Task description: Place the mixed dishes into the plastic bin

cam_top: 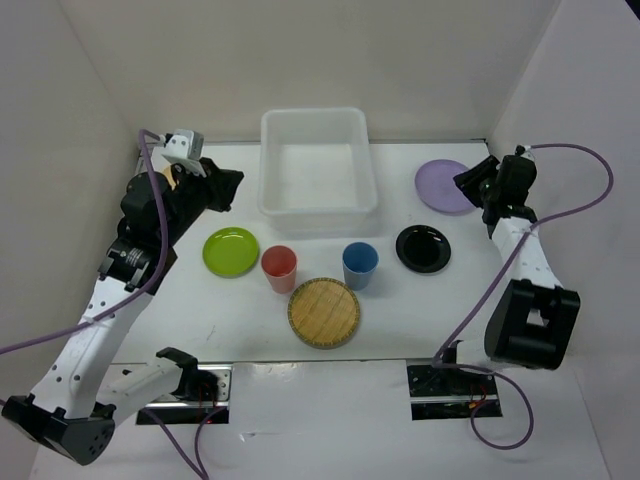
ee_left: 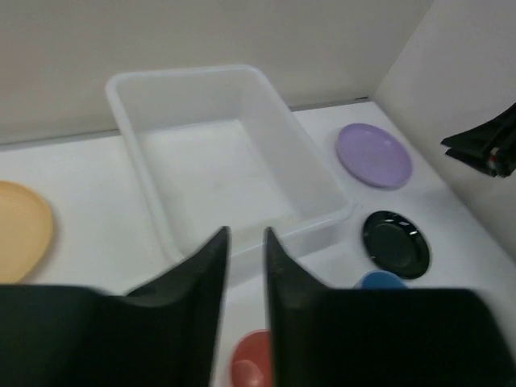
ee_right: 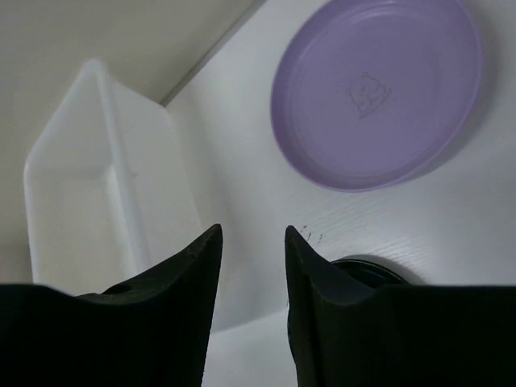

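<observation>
The translucent white plastic bin (cam_top: 312, 115) stands empty at the back centre. In front of it sit a lime green plate (cam_top: 231, 250), a coral-red cup (cam_top: 279, 267), a blue cup (cam_top: 360, 264), a woven tan plate (cam_top: 324, 312) and a glossy black plate (cam_top: 422, 248). A lilac plate (cam_top: 440, 186) lies at the right. An orange plate (ee_left: 20, 230) lies left of the bin, mostly hidden by my left arm from above. My left gripper (cam_top: 232, 188) hovers left of the bin, its jaws slightly apart and empty. My right gripper (cam_top: 466, 182) hangs open and empty over the lilac plate's (ee_right: 375, 89) right edge.
White walls close in the table on the left, back and right. The right wall runs close behind the lilac plate. Purple cables loop off both arms. Both arm bases sit at the near edge.
</observation>
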Tool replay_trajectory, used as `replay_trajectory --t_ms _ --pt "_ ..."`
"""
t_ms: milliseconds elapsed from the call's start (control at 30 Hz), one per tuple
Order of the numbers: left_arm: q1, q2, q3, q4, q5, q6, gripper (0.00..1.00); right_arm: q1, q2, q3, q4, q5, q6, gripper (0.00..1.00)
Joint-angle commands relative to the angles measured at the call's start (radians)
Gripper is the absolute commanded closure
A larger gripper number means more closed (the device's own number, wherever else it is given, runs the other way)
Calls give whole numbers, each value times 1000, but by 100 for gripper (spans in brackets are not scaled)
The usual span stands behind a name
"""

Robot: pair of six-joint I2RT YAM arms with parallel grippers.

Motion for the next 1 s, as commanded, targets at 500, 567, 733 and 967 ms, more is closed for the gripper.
replay_trajectory --t_ms 500,567,733,967 --pt "184 90 -14 10 220 -3 16 -27 447 170 69 240 155 42" --pt "199 90 -14 22 220 -13 16 -39 481 185 69 240 193 42" --pt "233 90 -5 22 247 -43 12 -48 544 198 69 255 240 42" --pt "253 90 -15 22 248 -53 9 -68 621 216 79 234 281 42"
